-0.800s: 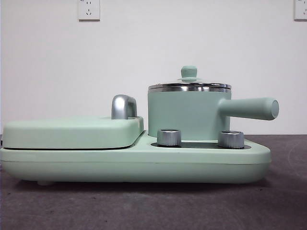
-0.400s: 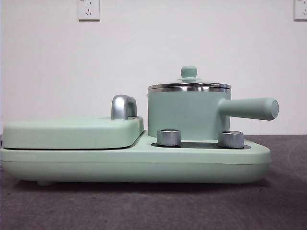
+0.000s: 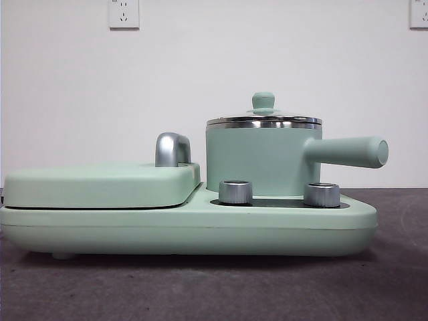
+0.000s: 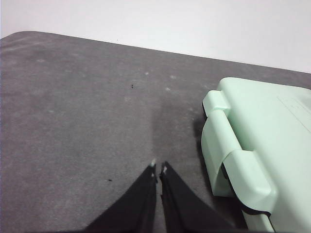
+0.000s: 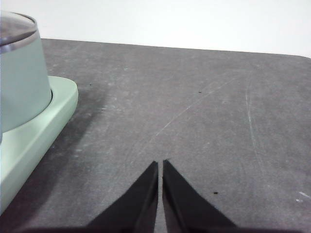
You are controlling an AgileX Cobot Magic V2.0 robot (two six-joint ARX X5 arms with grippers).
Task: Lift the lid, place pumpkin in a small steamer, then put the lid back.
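— Where does the steamer (image 3: 257, 159) stand?

— On the right part of the green cooker base (image 3: 187, 231), behind two steel dials (image 3: 235, 192), its long handle (image 3: 348, 152) pointing right. The lid (image 3: 263, 119) sits on its rim, knob up (its glass dome barely shows from this low angle). No pumpkin shows in any view.

— And on the left of the base?

— A flat green griddle cover (image 3: 100, 185), closed, with a steel hinge piece (image 3: 172, 148) at its back corner beside the steamer.

— What of the claws?

— The left claw (image 4: 158, 167) hangs over bare grey table (image 4: 77, 121), jaws pressed together to a narrow slit, holding nothing; the griddle end of the cooker lies just beside it. The right claw (image 5: 160, 165) is likewise closed and empty, over the table off the steamer end of the base, apart from it.

— Does either touch the cooker?

— No, neither does.
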